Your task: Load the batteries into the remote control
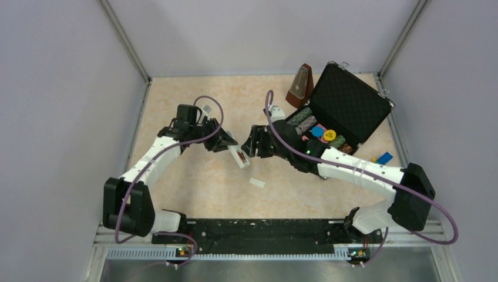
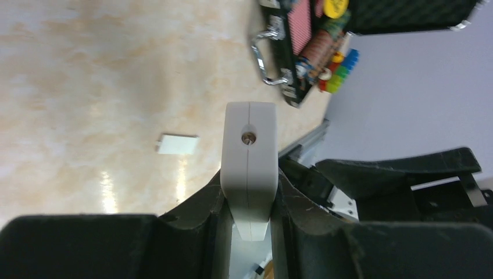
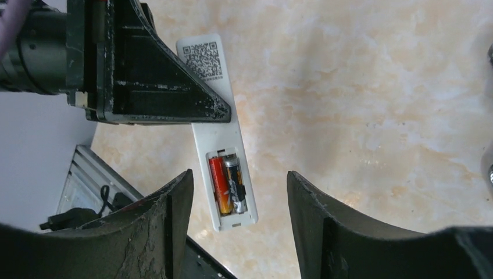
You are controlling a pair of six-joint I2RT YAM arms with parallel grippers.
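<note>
My left gripper (image 1: 226,141) is shut on the white remote control (image 1: 238,155) and holds it above the table. The left wrist view shows the remote control (image 2: 250,157) end-on, pinched between the fingers of that gripper (image 2: 250,195). In the right wrist view the remote control (image 3: 216,116) shows its back, with the compartment uncovered. Inside it, side by side, lie the red battery (image 3: 219,186) and the black battery (image 3: 234,183). My right gripper (image 3: 238,175) is open, its fingers stopping short of the remote's battery end without touching it. From above, the right gripper (image 1: 253,144) faces the left one.
A small white flat cover piece (image 1: 256,183) lies on the table near the remote, also seen as the cover piece (image 2: 177,144). An open black case (image 1: 346,108) of coloured chips stands at the back right, with a brown metronome (image 1: 299,85) beside it. A blue block (image 1: 384,157) lies at the right.
</note>
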